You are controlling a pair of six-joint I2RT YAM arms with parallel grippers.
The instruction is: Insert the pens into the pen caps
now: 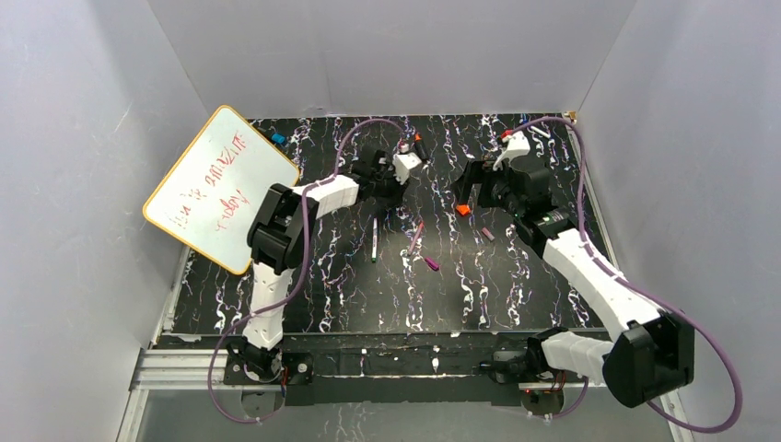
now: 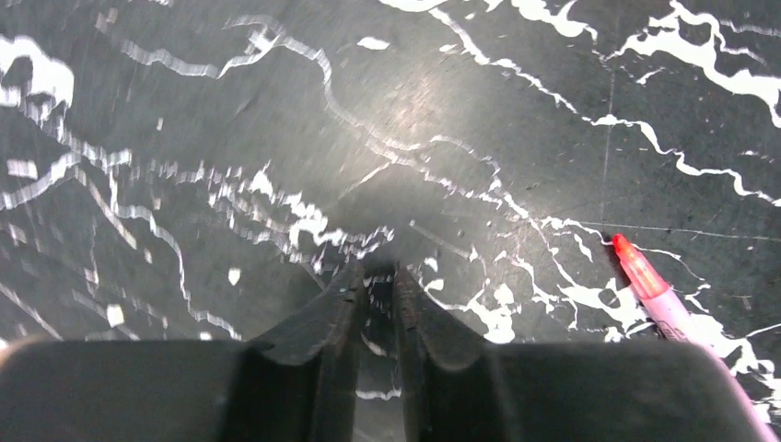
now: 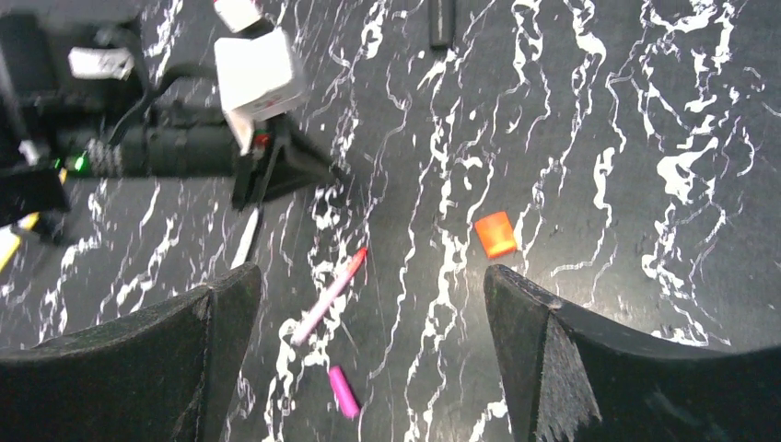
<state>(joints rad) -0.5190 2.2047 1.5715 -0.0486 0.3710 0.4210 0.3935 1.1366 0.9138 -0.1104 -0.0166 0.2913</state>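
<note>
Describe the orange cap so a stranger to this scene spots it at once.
On the black marbled table, find the right gripper, its fingers spread wide. The orange cap lies on the table just ahead of those fingers. It is stubby, squarish and orange; the nearby magenta cap and pink pen are slimmer.

There are several pens [image 1: 416, 235], several caps [image 1: 463, 210], two arms [image 1: 322, 195], one whiteboard [image 1: 221, 189].
</note>
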